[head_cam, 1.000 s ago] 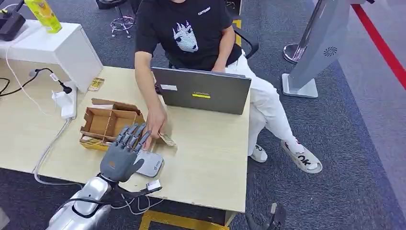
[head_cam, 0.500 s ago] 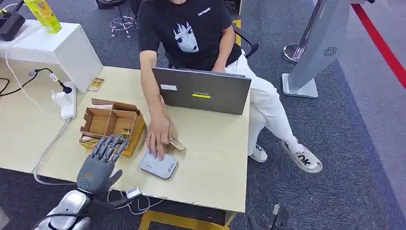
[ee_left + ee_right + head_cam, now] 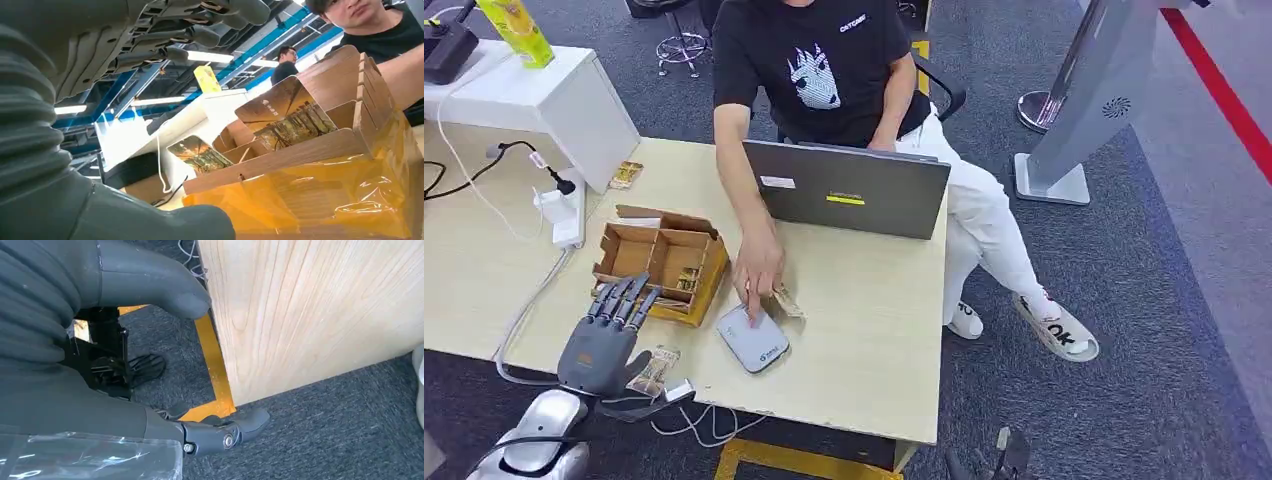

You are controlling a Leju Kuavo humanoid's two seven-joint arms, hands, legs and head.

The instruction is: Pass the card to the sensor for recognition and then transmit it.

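Observation:
My left hand (image 3: 604,338) hovers with fingers spread and nothing in it, at the near side of the cardboard card box (image 3: 661,262). A picture card (image 3: 656,370) lies on the table beside its thumb. The white-grey sensor (image 3: 754,340) sits to the right, a person's hand (image 3: 759,268) touching it with a fingertip, and another card (image 3: 787,300) lies by that hand. In the left wrist view my left hand (image 3: 75,75) faces the card box (image 3: 320,145), where cards (image 3: 285,115) stand upright. My right hand (image 3: 75,405) hangs empty beside the table's side (image 3: 310,315).
A seated person works behind a grey laptop (image 3: 846,190) at the far edge of the table (image 3: 864,340). A white cabinet (image 3: 554,100), a power adapter (image 3: 559,215) and cables lie at the left. Cables hang off the front edge near my left arm.
My left hand has drawn back from over the sensor toward the table's front left, and a card now lies beside it. The person's hand slid onto the sensor, which shifted slightly.

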